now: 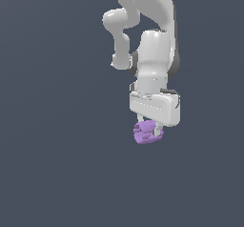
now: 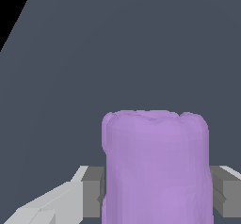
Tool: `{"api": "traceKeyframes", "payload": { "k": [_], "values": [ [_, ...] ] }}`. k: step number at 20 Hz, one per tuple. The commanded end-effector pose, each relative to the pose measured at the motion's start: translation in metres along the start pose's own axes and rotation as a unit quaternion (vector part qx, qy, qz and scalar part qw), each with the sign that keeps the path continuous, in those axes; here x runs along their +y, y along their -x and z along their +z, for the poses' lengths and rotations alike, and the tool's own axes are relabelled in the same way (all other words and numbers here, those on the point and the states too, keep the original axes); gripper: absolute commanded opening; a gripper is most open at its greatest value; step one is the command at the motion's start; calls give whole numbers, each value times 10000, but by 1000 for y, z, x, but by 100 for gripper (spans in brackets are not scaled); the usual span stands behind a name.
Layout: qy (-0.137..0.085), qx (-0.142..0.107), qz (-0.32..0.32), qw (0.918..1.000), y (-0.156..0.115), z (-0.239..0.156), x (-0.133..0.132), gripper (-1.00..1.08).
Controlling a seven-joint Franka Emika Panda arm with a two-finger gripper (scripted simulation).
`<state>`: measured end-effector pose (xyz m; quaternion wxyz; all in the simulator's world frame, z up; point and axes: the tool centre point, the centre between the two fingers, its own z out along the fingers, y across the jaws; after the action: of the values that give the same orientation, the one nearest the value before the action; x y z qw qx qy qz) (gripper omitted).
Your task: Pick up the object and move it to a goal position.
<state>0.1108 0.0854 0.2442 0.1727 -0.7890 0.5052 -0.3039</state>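
The object point(image 1: 145, 132) is a small light-purple lumpy chunk, narrower than the white gripper. In the exterior view it sits directly under the arm's white hand, between the two short fingers of my gripper point(image 1: 150, 130). In the wrist view the object point(image 2: 155, 166) fills the space between the grey finger pads point(image 2: 92, 192), which press against both of its sides. The gripper is shut on it. I cannot tell from these views whether the object rests on the grey surface or hangs just above it.
A plain dark grey surface point(image 1: 57, 164) surrounds the arm on all sides. A black strip point(image 2: 12, 6) shows beyond the surface's edge in the wrist view. No goal marker shows.
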Motion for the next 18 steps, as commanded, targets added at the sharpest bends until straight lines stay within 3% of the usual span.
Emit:
{"api": "traceKeyframes", "payload": {
  "k": [1, 9, 18],
  "values": [
    [-269, 150, 19, 9995, -1, -12, -21, -100],
    [-937, 550, 63, 9941, -3, -46, -70, -100],
    [-1546, 933, 103, 9835, -4, -84, -111, -100]
  ]
}}
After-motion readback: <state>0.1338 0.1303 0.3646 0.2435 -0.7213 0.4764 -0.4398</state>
